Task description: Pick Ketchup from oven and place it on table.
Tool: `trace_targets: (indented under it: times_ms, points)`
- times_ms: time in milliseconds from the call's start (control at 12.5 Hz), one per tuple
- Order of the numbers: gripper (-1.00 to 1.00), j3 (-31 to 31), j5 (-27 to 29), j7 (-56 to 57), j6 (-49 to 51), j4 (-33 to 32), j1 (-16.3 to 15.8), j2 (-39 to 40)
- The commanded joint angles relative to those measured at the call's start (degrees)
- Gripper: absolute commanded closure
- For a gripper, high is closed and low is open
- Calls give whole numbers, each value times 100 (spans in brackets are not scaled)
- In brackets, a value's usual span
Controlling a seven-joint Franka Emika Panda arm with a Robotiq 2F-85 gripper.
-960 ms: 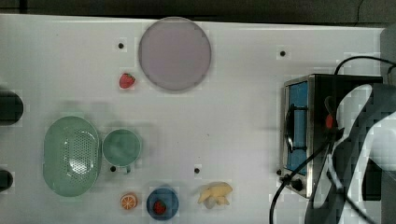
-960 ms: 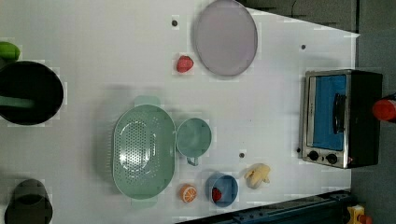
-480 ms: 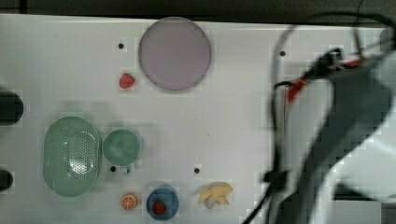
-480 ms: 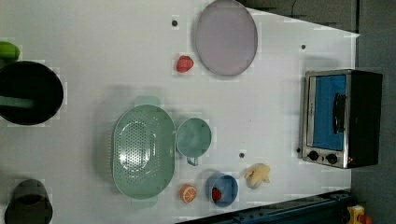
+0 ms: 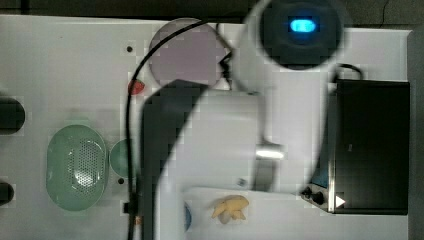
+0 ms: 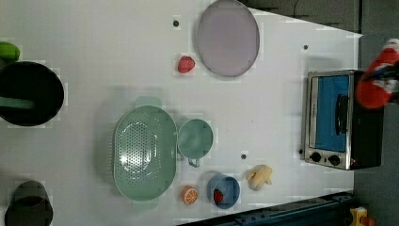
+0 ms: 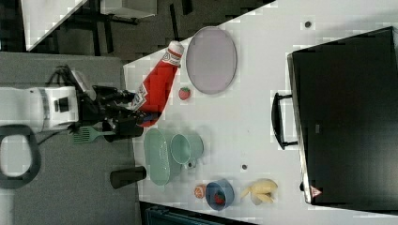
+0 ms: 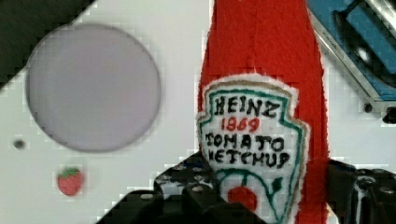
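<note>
Since a second ago the Ketchup point(image 7: 157, 86) has left the oven top, where it stood as a small red spot at the left view's right edge; it now hangs in the air, clamped at its lower body by the gripper point(image 7: 126, 108), black fingers point(image 8: 343, 179) pressing either side of the label. The arm, half a second ago over the top view's right, now covers that picture's middle.

Ketchup: soft, fuzzy red body, white cap, stitched-looking white label with green border reading HEINZ 1869 TOMATO KETCHUP in the wrist view point(image 8: 261, 116). Right view: bottle tilted, cap toward the plate point(image 7: 211, 59). Left view: bottle point(image 6: 374, 84) at the picture's right edge, overlapping the oven point(image 6: 341, 117).

Oven: boxy, matte black top point(image 5: 372, 145), steel front, blue glass door and dark handle in the left view; two black knobs there. Right view gives only its black top point(image 7: 347, 117) and handle.

Table point(image 6: 94, 61): flat white, a few black dots.

Plate: round, pale lilac, smooth point(image 8: 93, 86). Strawberry point(image 8: 70, 181) just beside it, small, red.

Green colander point(image 6: 145, 158), oval, perforated, touching a green cup point(image 6: 195, 139). Blue bowl point(image 6: 225, 190), orange slice point(image 6: 189, 194), peeled banana point(image 6: 259, 176) near the left view's lower edge. Black pot point(image 6: 29, 92) at the left view's left.
</note>
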State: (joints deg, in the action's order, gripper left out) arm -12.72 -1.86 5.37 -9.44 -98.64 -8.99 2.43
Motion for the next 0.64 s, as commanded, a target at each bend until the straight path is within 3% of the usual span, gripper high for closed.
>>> trace_targets:
  times_ms: [80,640]
  points:
    - [-27,217,21,58,-12,-591,14,188]
    - [-27,234,38,-358,-2431,-2746,32,516]
